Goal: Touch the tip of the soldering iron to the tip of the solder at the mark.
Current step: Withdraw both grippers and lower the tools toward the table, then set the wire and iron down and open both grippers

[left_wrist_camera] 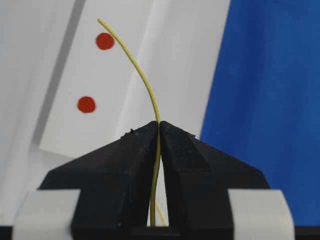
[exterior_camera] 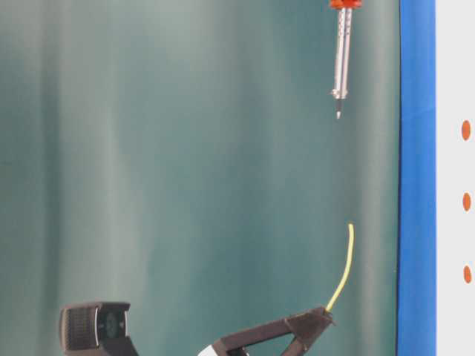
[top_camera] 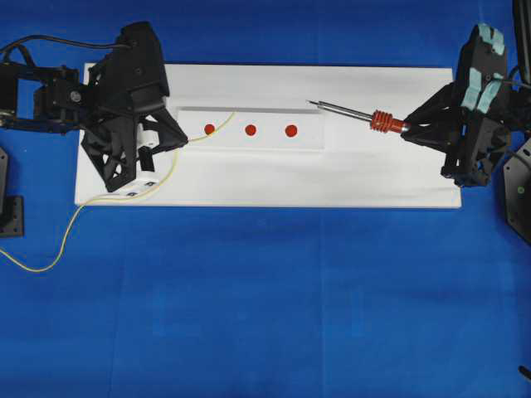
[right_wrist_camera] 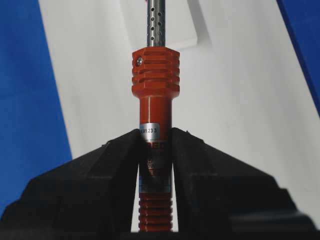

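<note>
Orange-red handle and silver shaft make the soldering iron [top_camera: 357, 114] easy to find: it sticks out level from the right claw [top_camera: 412, 128], which is pinching the handle just behind the ribbed collar, and its dark tip points toward the other arm. The solder [top_camera: 217, 127], a very thin yellow wire, rises in a soft curve out of the left claw [top_camera: 174, 141], whose jaws are pressed together on it. Beyond that claw its free end hangs near the first of the three red dots [top_camera: 250, 129] on the raised white strip [top_camera: 253, 131] of the white board [top_camera: 265, 178].

Both tools seem already gripped, so I judge the step in hand is bringing the two tips together at a mark; they are well apart now. The next move calls for slow, fine steering, because the wire is springy and can bend away when the iron touches it (which dot is the chosen mark, I cannot tell).

From the left wrist camera the pinch on the wire is clear, and only two dots show. The right wrist camera shows the grip on the handle but not the tip. The table-level view shows both tips in the air and the open gap between them.
</note>
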